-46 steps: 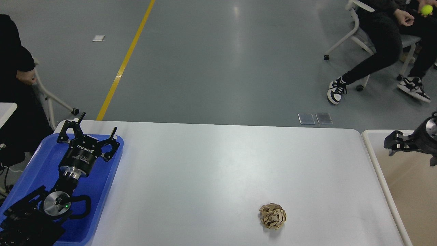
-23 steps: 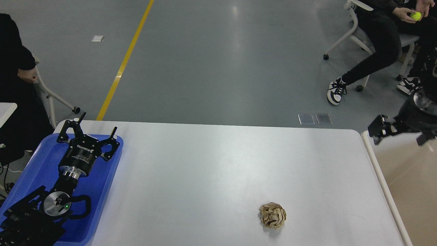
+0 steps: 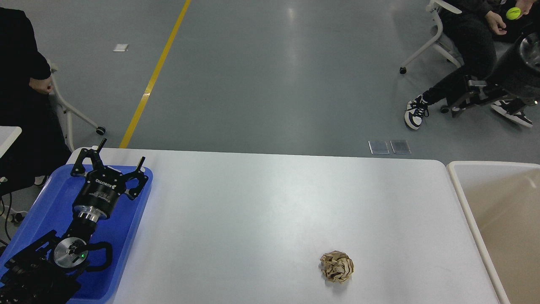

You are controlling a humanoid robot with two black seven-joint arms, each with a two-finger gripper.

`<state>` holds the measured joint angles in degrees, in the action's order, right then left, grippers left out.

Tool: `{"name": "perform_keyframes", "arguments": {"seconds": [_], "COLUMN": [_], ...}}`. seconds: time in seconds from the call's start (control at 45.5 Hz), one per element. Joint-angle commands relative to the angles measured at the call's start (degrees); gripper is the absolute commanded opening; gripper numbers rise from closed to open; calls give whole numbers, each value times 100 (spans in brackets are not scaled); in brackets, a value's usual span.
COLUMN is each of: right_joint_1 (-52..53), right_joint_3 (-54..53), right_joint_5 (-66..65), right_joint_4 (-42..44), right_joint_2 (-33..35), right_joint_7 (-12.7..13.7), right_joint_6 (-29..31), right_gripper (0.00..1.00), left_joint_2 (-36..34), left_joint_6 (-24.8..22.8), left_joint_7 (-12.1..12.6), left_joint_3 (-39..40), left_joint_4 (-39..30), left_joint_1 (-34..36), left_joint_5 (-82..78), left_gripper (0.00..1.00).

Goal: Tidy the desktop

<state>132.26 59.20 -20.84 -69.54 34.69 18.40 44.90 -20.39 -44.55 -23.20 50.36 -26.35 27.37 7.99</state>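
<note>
White desktop [image 3: 270, 202]; left gripper [image 3: 110, 162], fingers spread, reads "ROBOTIQ".

Glossy grey floor [image 3: 274, 76], yellow line [image 3: 154, 76], 2 white wheeled chairs [image 3: 438, 40]

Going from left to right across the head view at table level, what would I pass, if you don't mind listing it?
blue tray with the left gripper over it → bare white desktop → crumpled brown paper ball → beige bin
</note>
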Motion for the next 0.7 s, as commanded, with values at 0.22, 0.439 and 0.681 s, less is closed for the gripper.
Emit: {"name": "perform_keyframes", "arguments": {"seconds": [0.22, 0.439, 0.681], "right_joint_1": [160, 72, -33], "right_joint_3": [407, 522, 592], "right_joint_5": [-315, -421, -430], "right_joint_4": [-16, 11, 134], "right_joint_2": [-331, -340, -366], "right_joint_7": [40, 40, 40], "right_joint_6": [10, 10, 10], "right_gripper": [100, 100, 100], "left_joint_2": [0, 0, 0], "left_joint_6": [-1, -1, -1], "left_joint_7": [-1, -1, -1], "left_joint_3": [0, 0, 0], "left_joint_4": [-1, -1, -1], "left_joint_1": [6, 6, 6], "left_joint_5": [1, 1, 1], "left_gripper": [99, 99, 99]}}
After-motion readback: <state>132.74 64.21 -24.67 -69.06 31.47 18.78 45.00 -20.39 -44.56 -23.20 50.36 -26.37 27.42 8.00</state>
